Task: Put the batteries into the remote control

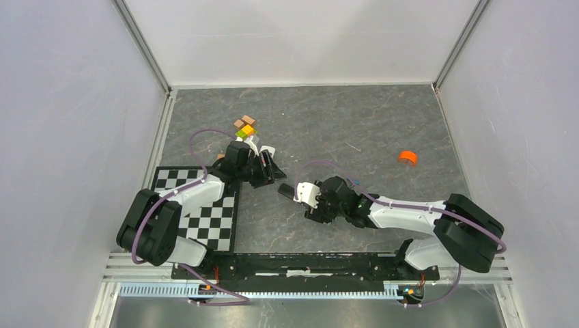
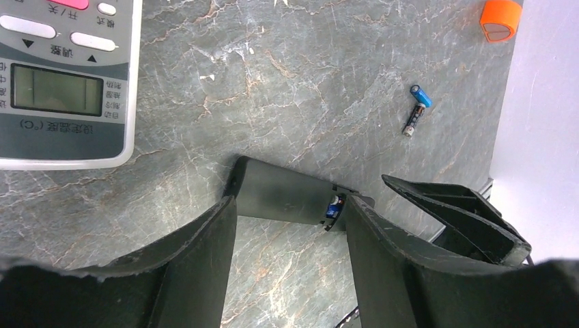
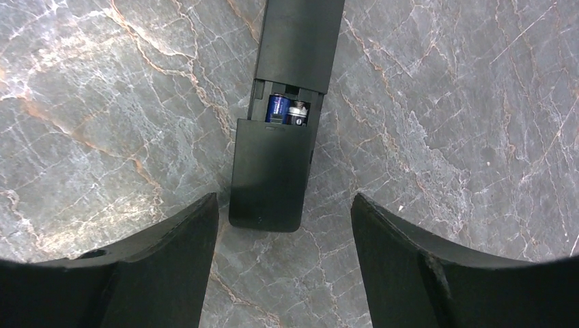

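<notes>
The white remote control (image 2: 68, 82), grey face up, lies at the upper left of the left wrist view, and shows partly behind the left arm from above (image 1: 258, 145). A slim black bar (image 3: 287, 102) lies on the table with its back cover slid partly open. A blue battery (image 3: 278, 108) and a dark one (image 3: 298, 113) sit in its compartment. Two loose batteries, one blue and one dark, lie end to end apart on the table. My left gripper (image 2: 290, 205) is open and empty beside the bar. My right gripper (image 3: 283, 205) is open and empty, facing the bar's covered end.
An orange round cap (image 1: 407, 157) lies at the right. Small coloured blocks (image 1: 244, 125) sit behind the left gripper. A checkerboard (image 1: 212, 219) lies at the front left. Grey walls close in the table on three sides.
</notes>
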{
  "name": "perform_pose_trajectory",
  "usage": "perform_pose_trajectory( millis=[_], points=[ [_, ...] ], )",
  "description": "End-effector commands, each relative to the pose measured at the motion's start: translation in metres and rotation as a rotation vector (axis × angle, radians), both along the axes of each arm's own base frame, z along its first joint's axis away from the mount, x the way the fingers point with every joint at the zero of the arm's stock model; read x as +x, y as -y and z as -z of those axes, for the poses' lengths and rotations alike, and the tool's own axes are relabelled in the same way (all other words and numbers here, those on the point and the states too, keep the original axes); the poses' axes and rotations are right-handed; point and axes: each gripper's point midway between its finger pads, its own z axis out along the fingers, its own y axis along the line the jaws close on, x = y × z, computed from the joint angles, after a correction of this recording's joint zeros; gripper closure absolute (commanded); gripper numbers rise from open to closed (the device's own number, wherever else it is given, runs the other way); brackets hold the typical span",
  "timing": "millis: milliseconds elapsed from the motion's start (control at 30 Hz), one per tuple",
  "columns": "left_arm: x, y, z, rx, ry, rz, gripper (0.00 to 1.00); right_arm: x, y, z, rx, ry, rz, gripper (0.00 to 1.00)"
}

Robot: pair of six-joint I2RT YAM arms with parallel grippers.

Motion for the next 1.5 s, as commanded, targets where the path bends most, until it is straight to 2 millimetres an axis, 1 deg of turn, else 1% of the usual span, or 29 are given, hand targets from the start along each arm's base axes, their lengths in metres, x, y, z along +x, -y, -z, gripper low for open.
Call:
perform_pose_trajectory(
  millis=[0,200,367,500,700,933,1000,1267,1400,1467],
  points=[
    [0.004,0.003,-0.004,-0.010,0.046,0.039,0.35,0.012,-0.009,-0.010,-0.017,0.036,-0.007,0.25],
    [0.004,0.002,-0.002,-0.010,0.040,0.037,0.35,0.015,-0.012,-0.006,-0.026,0.023,0.005,0.28],
    [0.004,0.003,-0.003,-0.012,0.038,0.038,0.35,0.020,-0.012,-0.005,-0.028,0.016,0.033,0.41],
    [0.005,0.002,-0.003,-0.012,0.040,0.036,0.36,0.024,-0.011,-0.007,-0.018,0.018,0.064,0.48],
    [0.004,0.001,0.001,-0.003,0.034,0.035,0.35,0.028,-0.013,-0.016,0.039,-0.005,0.105,0.49],
    [0.001,-0.001,0.008,0.011,0.024,0.034,0.35,0.029,-0.013,-0.016,0.075,-0.048,0.110,0.51],
    [0.001,-0.002,0.009,0.014,0.023,0.032,0.35,0.028,-0.017,-0.018,0.090,-0.062,0.093,0.52],
    [-0.003,-0.005,0.014,0.024,0.014,0.033,0.36,0.034,-0.026,-0.028,0.114,-0.052,0.063,0.54],
    [-0.005,-0.007,0.017,0.032,0.011,0.030,0.36,0.032,-0.026,-0.024,0.088,-0.072,0.046,0.55],
    [-0.006,-0.008,0.018,0.039,0.009,0.028,0.36,0.031,-0.026,-0.023,0.082,-0.076,0.043,0.54]
  ],
)
